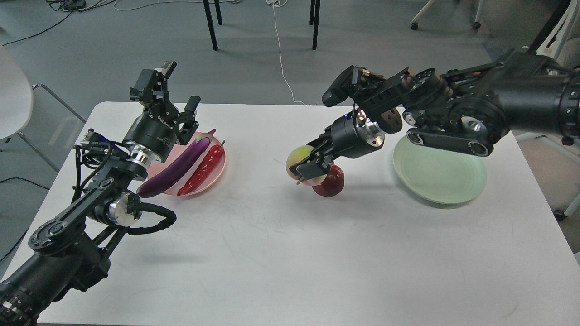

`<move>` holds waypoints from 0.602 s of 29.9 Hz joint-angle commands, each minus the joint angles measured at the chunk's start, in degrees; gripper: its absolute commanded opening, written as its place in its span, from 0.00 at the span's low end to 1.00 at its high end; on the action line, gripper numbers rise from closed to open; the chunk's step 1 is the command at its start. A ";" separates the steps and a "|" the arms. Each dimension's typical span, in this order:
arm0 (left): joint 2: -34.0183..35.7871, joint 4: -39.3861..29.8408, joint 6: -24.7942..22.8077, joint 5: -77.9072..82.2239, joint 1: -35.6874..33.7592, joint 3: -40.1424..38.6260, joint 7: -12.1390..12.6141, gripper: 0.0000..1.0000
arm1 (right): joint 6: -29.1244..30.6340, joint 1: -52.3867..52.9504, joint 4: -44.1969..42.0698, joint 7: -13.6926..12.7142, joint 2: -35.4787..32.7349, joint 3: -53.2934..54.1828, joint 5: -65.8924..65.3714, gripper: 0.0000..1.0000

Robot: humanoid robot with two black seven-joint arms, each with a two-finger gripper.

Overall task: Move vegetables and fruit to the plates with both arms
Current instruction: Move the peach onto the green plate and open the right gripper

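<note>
The purple eggplant (pixel 179 164) and the red chili pepper (pixel 204 167) lie side by side on the pale pink plate (pixel 218 174) at the left. My left gripper (pixel 179 97) is open and empty, raised above the plate's far edge. My right gripper (pixel 308 165) is shut on the yellow-pink peach (pixel 299 158) near the table's middle. The dark red pomegranate (pixel 330 181) sits on the table right beside and partly behind the peach. The pale sage green plate (pixel 438 171) lies empty at the right, under my right arm.
The white table (pixel 290 253) has edges close to both plates. Black chair legs (pixel 210 25) and cables lie on the floor beyond the far edge. A white chair (pixel 13 95) stands at the left.
</note>
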 commanded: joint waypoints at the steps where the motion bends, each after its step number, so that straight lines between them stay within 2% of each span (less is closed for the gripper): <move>1: -0.17 0.02 0.00 0.02 0.01 0.17 0.01 0.99 | -0.01 3.08 -1.16 0.00 -7.48 -0.06 -1.77 0.29; 5: -0.26 0.02 0.00 0.02 0.01 0.18 0.01 0.99 | -0.01 2.38 -3.44 0.00 -13.64 -0.24 -6.17 0.29; 7: -0.44 0.02 0.00 0.02 0.01 0.18 0.01 0.99 | -0.19 -1.29 -9.83 0.00 -16.46 -1.11 -8.10 0.29; 12: -0.44 0.02 -0.18 0.02 0.01 0.35 0.09 0.99 | -1.15 -10.17 -17.85 0.00 -17.96 -1.29 -8.81 0.29; 18: -0.52 0.02 -0.18 0.02 0.01 0.35 0.09 0.99 | -3.61 -18.44 -21.46 0.00 -17.70 -1.47 -8.98 0.31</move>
